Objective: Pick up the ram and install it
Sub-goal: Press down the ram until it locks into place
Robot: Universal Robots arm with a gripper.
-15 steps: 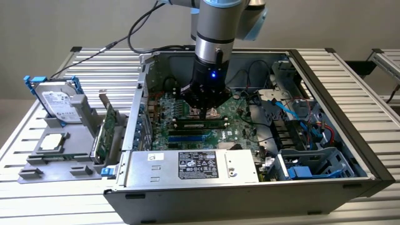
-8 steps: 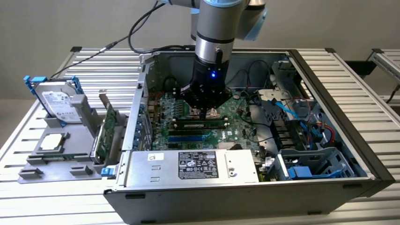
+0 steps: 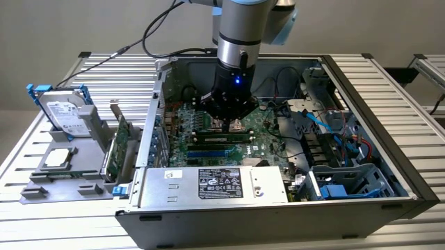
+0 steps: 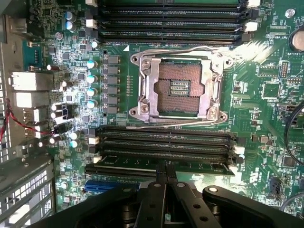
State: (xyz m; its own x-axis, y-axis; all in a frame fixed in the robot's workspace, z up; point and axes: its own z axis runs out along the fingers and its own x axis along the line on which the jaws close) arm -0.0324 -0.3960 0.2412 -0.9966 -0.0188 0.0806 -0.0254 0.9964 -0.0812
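The ram [image 3: 222,138] is a long, thin green stick with dark chips. It lies along a memory slot on the motherboard inside the open computer case [image 3: 410,182]. My gripper [image 3: 230,126] hangs straight down over its middle, and the fingers are shut together with nothing between them. In the wrist view the ram [image 4: 199,168] runs as a green strip across the board. The tips of my gripper [image 4: 166,164] are on its upper edge, at mid-length. The black fingers [image 4: 159,190] cover the part of the stick beneath them.
Empty memory slots [image 4: 166,142] and the open CPU socket [image 4: 178,88] lie beside the ram. The power supply [image 3: 215,185] and blue cables [image 3: 326,130] crowd the case. Outside, at the exterior view's left, a hard drive [image 3: 66,112] and an expansion card [image 3: 118,148] stand in a grey holder.
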